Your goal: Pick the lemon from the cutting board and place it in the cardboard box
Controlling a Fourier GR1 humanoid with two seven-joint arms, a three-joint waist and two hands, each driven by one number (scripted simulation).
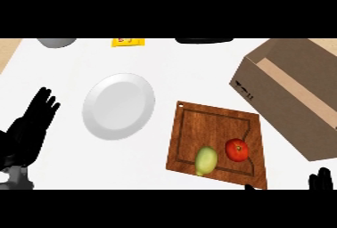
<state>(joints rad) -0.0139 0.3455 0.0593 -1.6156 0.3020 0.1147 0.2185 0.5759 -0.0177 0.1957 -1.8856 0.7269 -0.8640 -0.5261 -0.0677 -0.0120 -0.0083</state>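
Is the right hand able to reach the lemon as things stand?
Probably yes. The right hand shows at the lower edge, and the lemon lies near the cutting board's front. The tomato is close at its right but farther back, so the way looks free.

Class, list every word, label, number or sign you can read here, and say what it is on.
None can be read as words.
cardboard box: black printed marks on its side, too small to read.
yellow packet, top edge: reddish marks, too blurred to read.
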